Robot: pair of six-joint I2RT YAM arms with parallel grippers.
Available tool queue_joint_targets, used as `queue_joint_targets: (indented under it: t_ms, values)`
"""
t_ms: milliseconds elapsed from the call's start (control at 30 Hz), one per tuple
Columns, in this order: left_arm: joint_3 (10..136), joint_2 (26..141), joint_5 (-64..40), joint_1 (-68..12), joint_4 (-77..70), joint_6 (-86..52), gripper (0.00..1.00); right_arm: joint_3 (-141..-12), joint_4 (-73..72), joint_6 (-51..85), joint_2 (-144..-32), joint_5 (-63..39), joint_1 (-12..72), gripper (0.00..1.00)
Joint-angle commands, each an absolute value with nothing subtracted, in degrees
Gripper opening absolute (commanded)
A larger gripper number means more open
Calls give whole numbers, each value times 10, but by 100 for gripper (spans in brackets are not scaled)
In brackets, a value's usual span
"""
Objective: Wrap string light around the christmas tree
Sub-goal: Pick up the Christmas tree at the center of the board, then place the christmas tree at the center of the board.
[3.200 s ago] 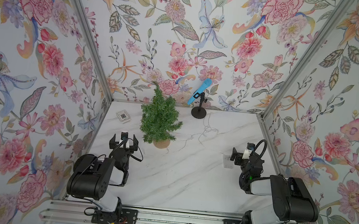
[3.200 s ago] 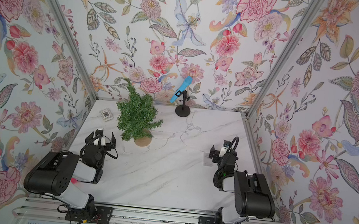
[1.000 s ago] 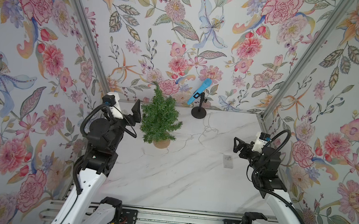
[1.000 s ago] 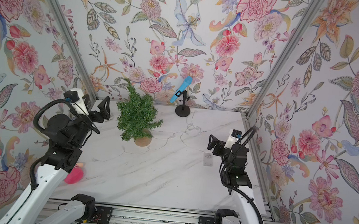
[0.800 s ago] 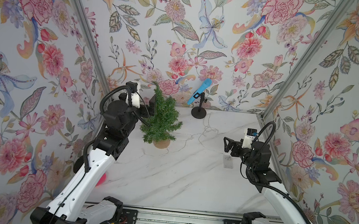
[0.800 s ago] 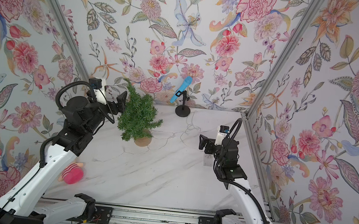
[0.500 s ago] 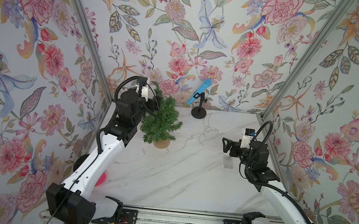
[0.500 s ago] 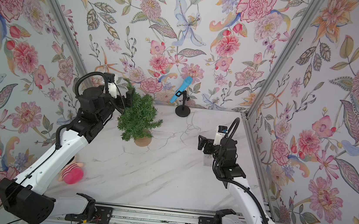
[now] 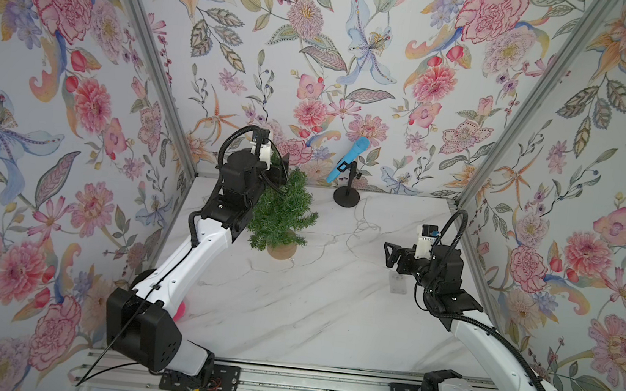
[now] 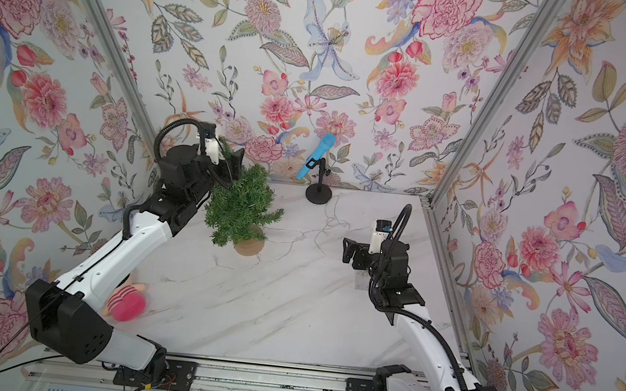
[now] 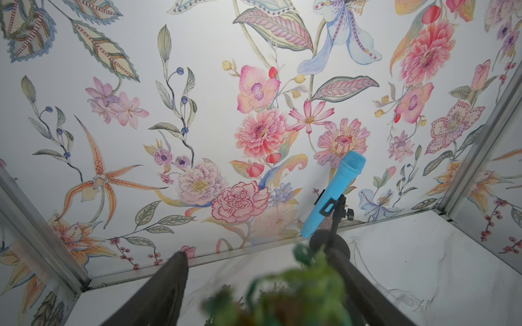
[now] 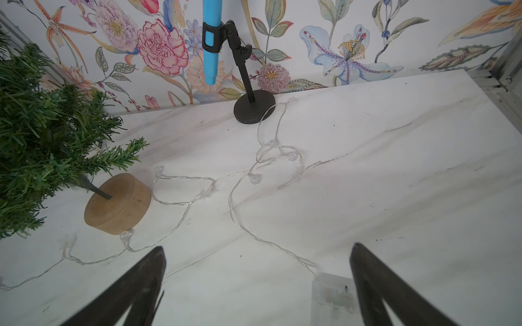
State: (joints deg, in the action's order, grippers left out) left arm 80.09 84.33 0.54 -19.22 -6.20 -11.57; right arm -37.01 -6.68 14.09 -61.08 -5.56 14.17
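A blue microphone (image 9: pixel 346 160) on a black stand (image 9: pixel 346 199) sits at 12 o'clock on the marble table (image 9: pixel 312 303), against the back wall. A pink striped soft toy (image 10: pixel 126 301) lies at 8 o'clock, half hidden under the left arm.

The christmas tree (image 9: pixel 282 213) stands at about 10 o'clock. It is bushy and dark green, on a round tan wooden base (image 12: pixel 118 203). The left gripper (image 9: pixel 278 171) is at the tree's top, and its arm covers the tree's 9 o'clock side in both top views. In the left wrist view its jaws are apart with the blurred tip between them; the tip sits close to one finger (image 11: pixel 353 282), with a gap to the other. I cannot tell if anything touches.

The string light (image 12: pixel 253 178), a thin silvery wire with small clear bulbs, lies slack on the marble. One loop touches the stand's foot, another passes just beside the tree's base, and the rest trails away past the tree. Its clear box end (image 9: pixel 397 284) rests at 3 o'clock; what is inside is too blurred to make out.

The right gripper (image 9: pixel 387 255) hovers well above that box with its jaws spread wide, holding nothing.
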Motion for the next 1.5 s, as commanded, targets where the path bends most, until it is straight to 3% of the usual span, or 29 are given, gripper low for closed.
queue_joint_targets:
  t_ms: [0, 67, 133, 200, 367, 667, 900, 1200, 1467]
  values:
    - [827, 850, -1, -200, -86, -117, 64, -378, -75, 134, -609, -56, 144, 100]
    - [828, 847, -6, -203, -89, -109, 55, -372, -84, 135, -603, -58, 145, 100]
    - [828, 842, -2, -204, -87, -95, 33, -368, -87, 140, -598, -59, 144, 100]
    - [830, 834, 13, -204, -85, -82, 19, -369, -83, 144, -594, -58, 145, 100]
    - [876, 829, 37, -204, -60, -41, 1, -376, -60, 153, -577, -59, 147, 100]
    - [982, 811, 3, -210, -5, -39, 0, -386, -21, 201, -505, -77, 151, 100]
    - [986, 770, -35, -292, 49, -30, 0, -396, 54, 209, -486, -39, 153, 100]
    - [942, 755, -20, -453, 54, -20, 0, -396, 94, 228, -466, 4, 153, 100]
    - [843, 749, -57, -510, -55, -77, 0, -377, 109, 240, -445, 13, 152, 100]
